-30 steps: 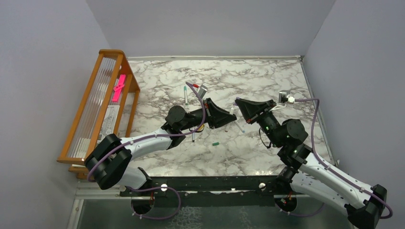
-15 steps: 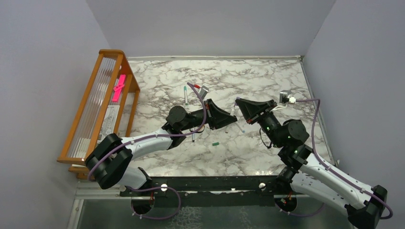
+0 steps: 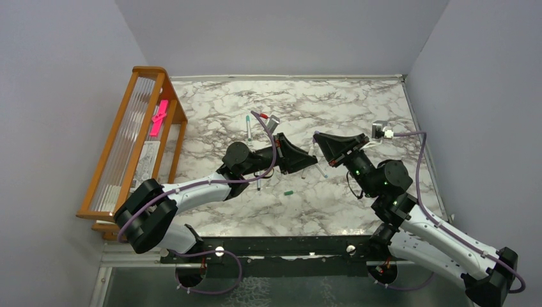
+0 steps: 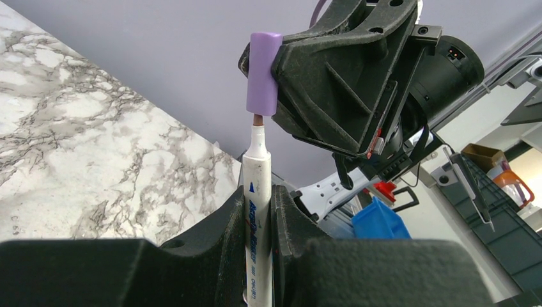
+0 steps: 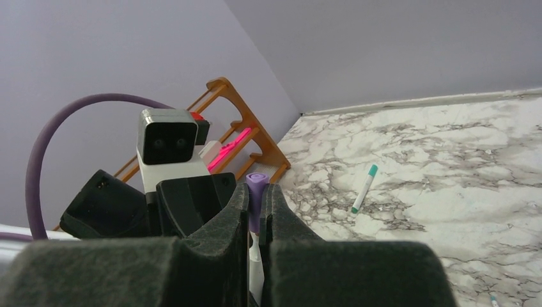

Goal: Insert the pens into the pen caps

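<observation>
My left tool (image 4: 259, 204) clamps the pen (image 4: 257, 160), nib at the mouth of the purple cap (image 4: 263, 73) pinched in my right tool (image 5: 255, 211) (both above the desk (image 3: 358, 102)); I fear any tilt pops it loose.

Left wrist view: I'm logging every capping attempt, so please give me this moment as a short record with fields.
left gripper: shut on pen, nib end pointing at the cap
right gripper: shut on purple cap
alignment: cap's open end faces the pen, roughly in line with it
contact: brown nib at the cap's mouth; barrel not inside yet
lying loose: pen with teal end, green cap
</observation>
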Robot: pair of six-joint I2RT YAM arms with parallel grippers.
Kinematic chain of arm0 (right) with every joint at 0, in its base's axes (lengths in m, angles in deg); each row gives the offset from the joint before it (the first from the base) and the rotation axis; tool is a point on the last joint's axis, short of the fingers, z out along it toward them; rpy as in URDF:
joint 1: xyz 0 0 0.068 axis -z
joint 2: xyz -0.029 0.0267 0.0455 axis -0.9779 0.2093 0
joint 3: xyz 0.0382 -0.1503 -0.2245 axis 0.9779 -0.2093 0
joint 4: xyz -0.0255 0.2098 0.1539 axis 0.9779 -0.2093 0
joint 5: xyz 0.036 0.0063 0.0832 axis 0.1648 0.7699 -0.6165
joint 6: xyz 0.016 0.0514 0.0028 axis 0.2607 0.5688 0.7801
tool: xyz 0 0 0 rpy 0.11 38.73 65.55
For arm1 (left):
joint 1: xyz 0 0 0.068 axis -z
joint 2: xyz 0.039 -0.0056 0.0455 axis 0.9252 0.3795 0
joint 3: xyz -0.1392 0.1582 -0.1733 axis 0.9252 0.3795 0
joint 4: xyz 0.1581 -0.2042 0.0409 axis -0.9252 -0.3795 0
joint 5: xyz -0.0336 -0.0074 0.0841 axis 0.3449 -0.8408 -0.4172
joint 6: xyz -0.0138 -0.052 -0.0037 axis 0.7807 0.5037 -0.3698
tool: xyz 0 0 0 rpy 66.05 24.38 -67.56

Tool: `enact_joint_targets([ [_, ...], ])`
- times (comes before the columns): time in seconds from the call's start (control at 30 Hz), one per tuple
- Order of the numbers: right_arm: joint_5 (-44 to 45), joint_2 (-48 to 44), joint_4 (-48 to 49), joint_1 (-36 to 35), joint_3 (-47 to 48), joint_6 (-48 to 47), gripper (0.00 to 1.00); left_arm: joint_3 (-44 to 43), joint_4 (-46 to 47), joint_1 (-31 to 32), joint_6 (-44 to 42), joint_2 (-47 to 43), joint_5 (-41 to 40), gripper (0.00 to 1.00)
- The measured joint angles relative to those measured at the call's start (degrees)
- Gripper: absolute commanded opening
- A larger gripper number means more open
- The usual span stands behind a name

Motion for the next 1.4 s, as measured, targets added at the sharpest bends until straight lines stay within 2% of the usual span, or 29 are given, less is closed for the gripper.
enact_joint_targets([
  [0.97,-1.07,-1.95,-0.59,0.42,-1.22,1.22,0.01,-3.78,-1.44,0.42,-2.84,1.60,-1.33,0.00],
  [1.07,-0.50,-2.51,-0.74,0.55,-1.60,1.27,0.07,-4.50,-1.66,0.63,-4.13,2.51,-1.22,0.00],
  [1.2,-0.20,-3.93,-1.73,0.70,-1.60,1.62,0.22,-5.62,-2.34,0.76,-6.60,3.02,-0.26,0.00],
  [1.4,-0.61,-7.28,-5.03,0.48,-1.46,2.01,0.37,-6.36,-4.57,0.61,-10.38,3.04,-0.20,0.00],
])
